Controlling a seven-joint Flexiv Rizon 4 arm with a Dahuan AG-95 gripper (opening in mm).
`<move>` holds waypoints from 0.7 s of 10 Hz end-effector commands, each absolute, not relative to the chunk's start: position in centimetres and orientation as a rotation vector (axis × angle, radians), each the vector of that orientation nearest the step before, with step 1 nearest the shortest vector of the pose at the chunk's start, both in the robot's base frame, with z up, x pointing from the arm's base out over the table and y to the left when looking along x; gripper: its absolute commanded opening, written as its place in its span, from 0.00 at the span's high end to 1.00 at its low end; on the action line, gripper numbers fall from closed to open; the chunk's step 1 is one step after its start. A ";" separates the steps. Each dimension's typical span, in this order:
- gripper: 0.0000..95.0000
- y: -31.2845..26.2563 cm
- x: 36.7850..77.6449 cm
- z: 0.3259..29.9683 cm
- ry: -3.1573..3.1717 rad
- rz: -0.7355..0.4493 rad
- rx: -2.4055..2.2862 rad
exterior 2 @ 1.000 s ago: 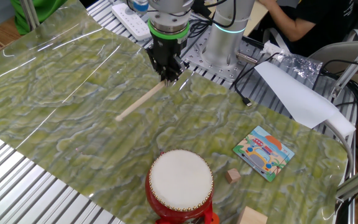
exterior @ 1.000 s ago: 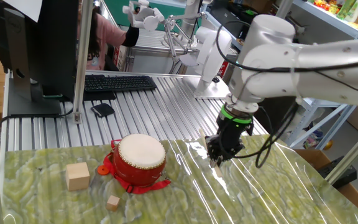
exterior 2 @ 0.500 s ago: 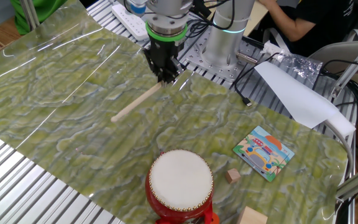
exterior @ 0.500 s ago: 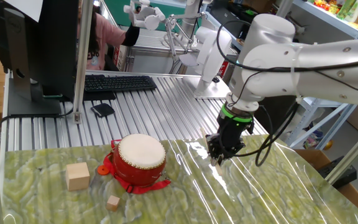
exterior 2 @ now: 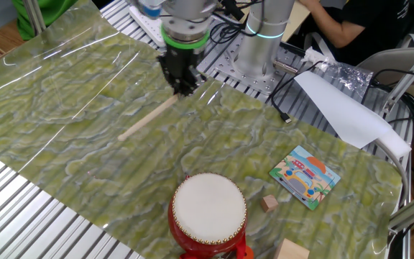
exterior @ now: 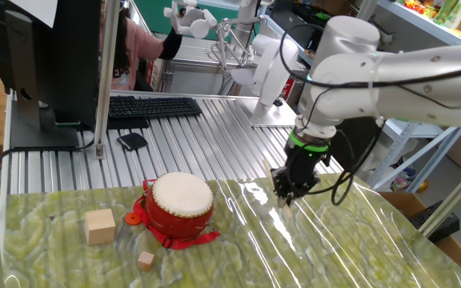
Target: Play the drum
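The drum (exterior: pixel 181 206) (exterior 2: pixel 208 212), red with a cream-white head, stands on the green patterned mat near its front edge. My gripper (exterior: pixel 289 196) (exterior 2: pixel 180 90) hangs over the far side of the mat, well away from the drum. It is shut on one end of a thin wooden stick (exterior 2: pixel 146 120). The stick slants down and away from the fingers, well above the mat. In the one fixed view the stick is mostly hidden below the gripper.
Two wooden cubes (exterior: pixel 100 226) (exterior: pixel 145 260) lie beside the drum, also seen as cubes (exterior 2: pixel 267 203) (exterior 2: pixel 293 250). A picture card (exterior 2: pixel 305 176) lies on the mat. Beyond the mat are a keyboard (exterior: pixel 152 106), a monitor (exterior: pixel 46 64) and a white sheet (exterior 2: pixel 343 108).
The gripper has carried the stick sideways along the mat's far side, away from the picture card. The drum and cubes have not moved.
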State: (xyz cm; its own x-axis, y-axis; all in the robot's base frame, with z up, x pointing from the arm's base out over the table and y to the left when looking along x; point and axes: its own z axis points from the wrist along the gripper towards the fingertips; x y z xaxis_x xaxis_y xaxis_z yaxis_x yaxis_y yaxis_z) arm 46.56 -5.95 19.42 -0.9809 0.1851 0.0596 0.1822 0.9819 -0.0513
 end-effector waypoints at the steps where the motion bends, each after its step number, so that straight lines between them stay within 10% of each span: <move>1: 1.00 -7.4 47.2 19.0 -3.068 0.083 -0.259; 7: 1.00 -9.3 49.0 16.0 -3.068 0.145 -0.261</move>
